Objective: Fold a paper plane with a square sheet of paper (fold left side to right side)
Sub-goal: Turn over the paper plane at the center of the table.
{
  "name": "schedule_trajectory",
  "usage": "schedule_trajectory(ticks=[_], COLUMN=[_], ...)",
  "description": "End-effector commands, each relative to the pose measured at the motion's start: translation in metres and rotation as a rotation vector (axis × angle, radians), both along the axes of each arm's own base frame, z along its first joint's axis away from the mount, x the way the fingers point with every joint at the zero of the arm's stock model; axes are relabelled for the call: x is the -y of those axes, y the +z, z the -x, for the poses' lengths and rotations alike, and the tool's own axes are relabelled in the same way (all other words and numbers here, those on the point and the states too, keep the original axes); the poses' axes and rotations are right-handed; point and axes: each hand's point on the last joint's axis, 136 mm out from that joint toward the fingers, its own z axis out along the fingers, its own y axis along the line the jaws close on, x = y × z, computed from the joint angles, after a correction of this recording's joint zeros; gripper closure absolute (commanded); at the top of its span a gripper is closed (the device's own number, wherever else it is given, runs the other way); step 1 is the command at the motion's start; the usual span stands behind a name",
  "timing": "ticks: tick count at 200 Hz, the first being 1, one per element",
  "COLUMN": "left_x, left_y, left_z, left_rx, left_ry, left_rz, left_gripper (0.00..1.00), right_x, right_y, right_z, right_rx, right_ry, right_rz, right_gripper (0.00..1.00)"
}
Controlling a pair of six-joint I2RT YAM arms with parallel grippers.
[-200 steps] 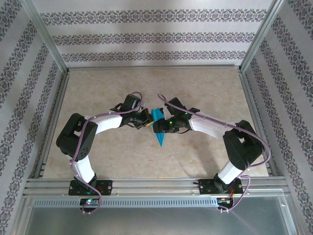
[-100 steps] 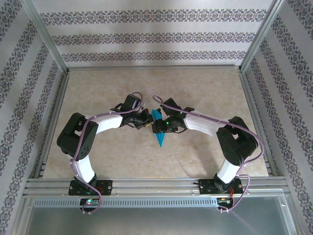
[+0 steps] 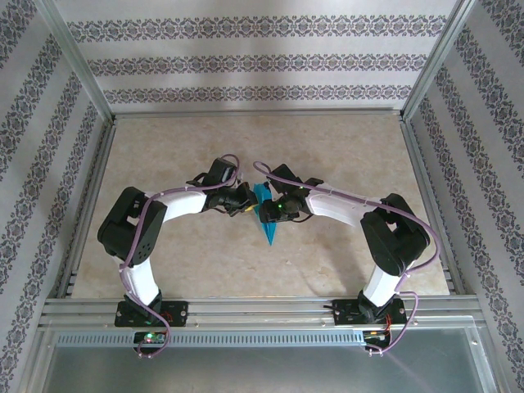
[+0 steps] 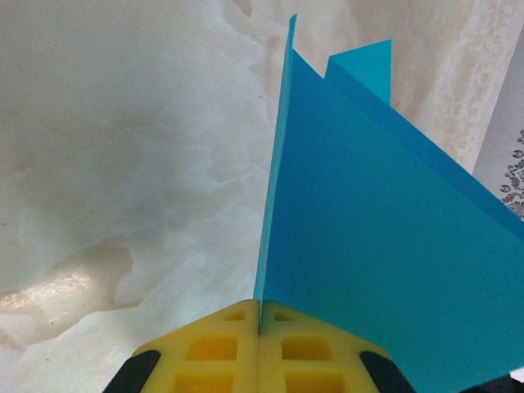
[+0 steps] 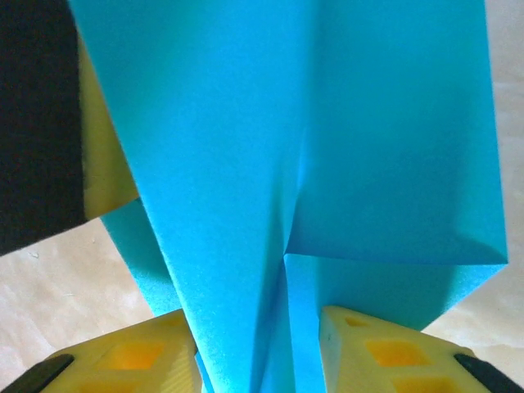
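The paper plane point(image 3: 267, 221) is near the middle of the worktop point(image 3: 344, 147), a little closer to the front edge than to the back edge, and its nose points toward the front edge. The left gripper point(image 3: 246, 203) meets it from the left and the right gripper point(image 3: 264, 210) from the right. In the left wrist view, the plane's edge stands between the left gripper's pressed-together fingers point(image 4: 213, 352). In the right wrist view, its body runs between the right gripper's parted fingers point(image 5: 385, 352).
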Motion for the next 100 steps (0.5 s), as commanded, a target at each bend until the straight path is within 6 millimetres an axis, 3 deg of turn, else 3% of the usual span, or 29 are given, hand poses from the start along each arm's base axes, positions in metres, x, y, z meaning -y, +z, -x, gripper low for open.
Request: schedule_trajectory(ticks=[1, 100], left_x=[0.008, 0.01], left_y=[-0.003, -0.011], left_z=[0.005, 0.007], left_rx=[-0.008, -0.018], left_ry=[-0.031, -0.024], left_rz=[-0.008, 0.002], left_gripper=[1.0, 1.0], right_x=[-0.001, 0.003], right_y=[0.001, -0.018], right_z=[0.0, 0.005], right_rx=[0.009, -0.052], right_ry=[0.015, -0.048], right_rz=[0.03, 0.076], right_gripper=[0.62, 0.69])
